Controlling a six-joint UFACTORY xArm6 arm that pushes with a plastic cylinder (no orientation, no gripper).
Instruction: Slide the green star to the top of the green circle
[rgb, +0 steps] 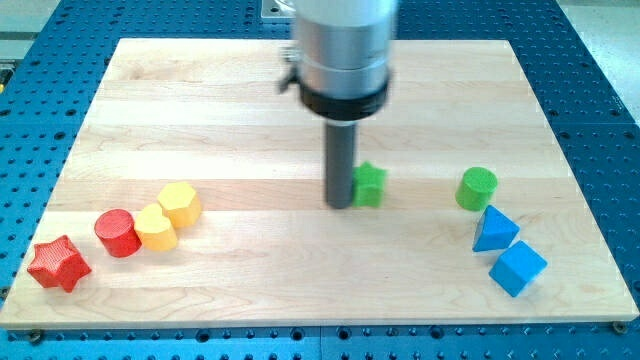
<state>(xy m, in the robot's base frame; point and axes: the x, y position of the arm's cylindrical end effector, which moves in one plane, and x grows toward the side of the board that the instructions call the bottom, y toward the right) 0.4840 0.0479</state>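
The green star (370, 184) lies near the middle of the wooden board. The green circle (477, 188) stands to its right, at about the same height in the view, with a gap between them. My tip (341, 205) is down on the board at the star's left side, touching or almost touching it. The rod partly hides the star's left edge.
A blue triangle (494, 230) and a blue cube (518, 268) sit just below the green circle. At the view's lower left lie a red star (59, 264), a red circle (117, 233), a yellow heart (155, 228) and a yellow hexagon (180, 203). The board (200, 100) rests on a blue perforated table.
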